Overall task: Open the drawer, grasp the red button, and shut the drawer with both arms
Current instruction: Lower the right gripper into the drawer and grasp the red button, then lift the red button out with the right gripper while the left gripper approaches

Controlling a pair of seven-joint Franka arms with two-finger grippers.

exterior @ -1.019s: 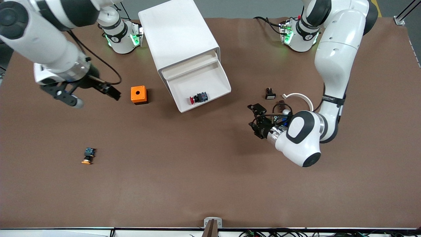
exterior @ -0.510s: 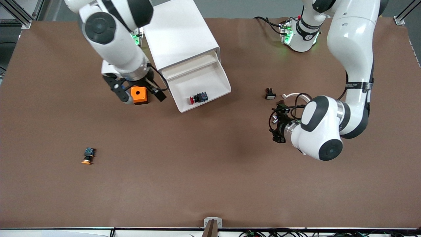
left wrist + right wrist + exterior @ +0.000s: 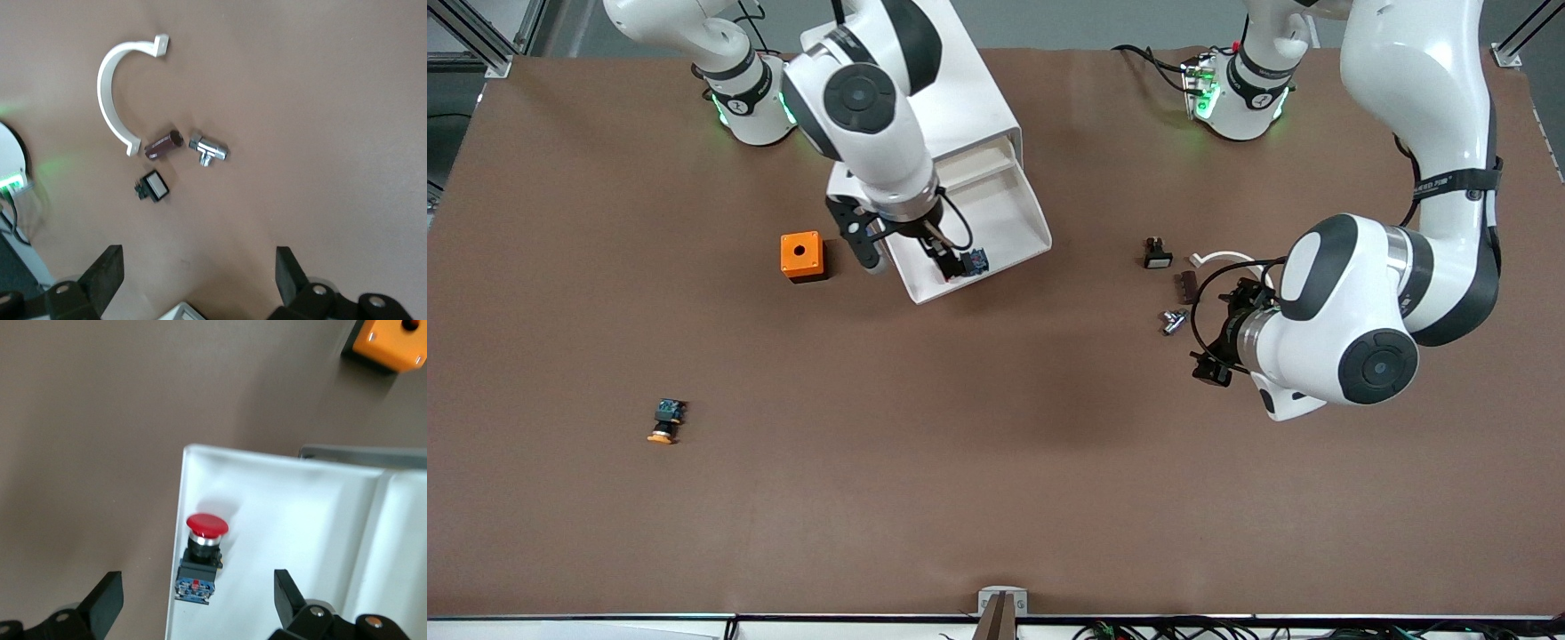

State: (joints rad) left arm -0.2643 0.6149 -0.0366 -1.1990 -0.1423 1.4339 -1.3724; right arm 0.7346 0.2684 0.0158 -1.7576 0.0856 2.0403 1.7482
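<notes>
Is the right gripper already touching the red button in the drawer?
Apart. The right wrist view shows the button lying alone in the drawer, bare floor around it, the open right gripper above.

Right end effector (image 3: 195, 613) open, fingers spread wide over the pulled-out white drawer (image 3: 300, 520). Red-capped button (image 3: 200, 557) lies in the drawer between the fingers, near its rim. Orange box (image 3: 392, 343) sits well apart on the brown worktop (image 3: 87, 440).

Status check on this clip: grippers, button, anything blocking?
Right gripper over open drawer, jaws open. Left gripper jaws open, above table, waiting. Button lies in drawer, ungrasped. Nothing blocking.
</notes>
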